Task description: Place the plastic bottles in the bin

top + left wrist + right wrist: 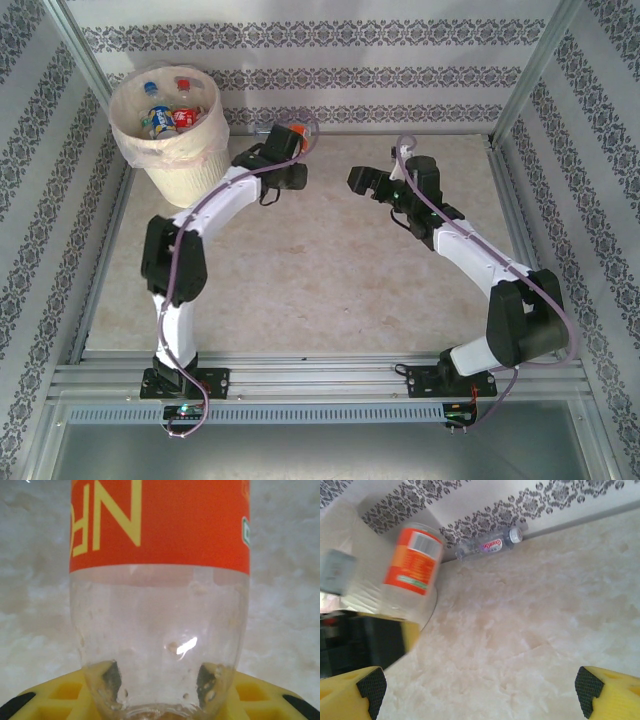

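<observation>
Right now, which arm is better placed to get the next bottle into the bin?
Left. The left gripper is shut on the orange-labelled bottle, nearer the bin; the right gripper is open and empty.

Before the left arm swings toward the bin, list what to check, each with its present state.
1. Grip: left fingers shut on orange-labelled bottle: ok.
2. The bin upright, mouth open: ok.
3. Held bottle above the bin: not ok, beside it.
4. Other side: right fingers open, apart from the held bottle: ok.
5. All bottles collected: not ok, clear bottle lies by the wall.
</observation>
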`<act>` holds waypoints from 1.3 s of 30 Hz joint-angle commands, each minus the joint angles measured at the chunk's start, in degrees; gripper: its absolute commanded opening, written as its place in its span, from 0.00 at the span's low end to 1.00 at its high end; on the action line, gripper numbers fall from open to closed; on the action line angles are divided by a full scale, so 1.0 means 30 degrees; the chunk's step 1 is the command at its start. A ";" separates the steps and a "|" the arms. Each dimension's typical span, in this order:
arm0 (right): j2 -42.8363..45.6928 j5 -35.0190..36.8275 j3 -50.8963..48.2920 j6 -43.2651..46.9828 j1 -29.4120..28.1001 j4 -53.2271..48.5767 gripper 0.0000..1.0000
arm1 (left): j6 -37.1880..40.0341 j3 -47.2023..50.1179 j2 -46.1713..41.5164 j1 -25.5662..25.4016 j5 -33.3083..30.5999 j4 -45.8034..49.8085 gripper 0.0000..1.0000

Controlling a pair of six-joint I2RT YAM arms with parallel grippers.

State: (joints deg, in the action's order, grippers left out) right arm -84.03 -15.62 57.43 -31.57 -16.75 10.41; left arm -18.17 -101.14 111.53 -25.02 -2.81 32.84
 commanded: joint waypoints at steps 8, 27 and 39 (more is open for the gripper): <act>-0.0490 0.1082 0.1789 0.0309 -0.0432 0.1512 0.98 | 0.1107 -0.0799 -0.5346 0.1911 -0.0666 0.3198 0.29; -0.1683 0.0756 0.2208 -0.0503 -0.0498 0.1322 0.98 | 0.0829 -0.6625 -0.3848 1.1381 0.0409 0.7386 0.33; -0.1427 0.1137 0.1856 -0.0235 -0.0477 0.1069 0.98 | 0.0255 -1.0518 -0.0376 1.2556 -0.2128 0.9372 0.57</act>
State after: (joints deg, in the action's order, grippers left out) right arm -88.68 -13.23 62.63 -32.99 -17.80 13.47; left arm -16.84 -128.70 110.45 12.03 -7.18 58.04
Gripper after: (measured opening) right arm 0.979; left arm 0.553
